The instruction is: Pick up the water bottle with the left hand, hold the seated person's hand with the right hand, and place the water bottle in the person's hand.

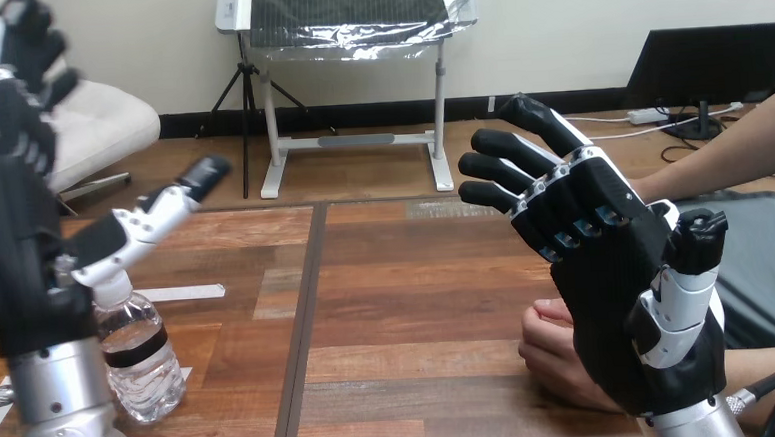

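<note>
Pre-grasp: L hand (19, 228) hovering, fingers open, by bottle (135, 357) near counter (398, 308) left edge; R hand (617, 287) open over person's hand (551, 355). Next: L closing round bottle.

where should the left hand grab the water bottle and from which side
Around the round body at the dark label band, coming sideways from the view's left. The water bottle stands upright on the table, so a side wrap probably suits it better than a pinch from above, and the open left hand is raised right beside it on that side.
</note>
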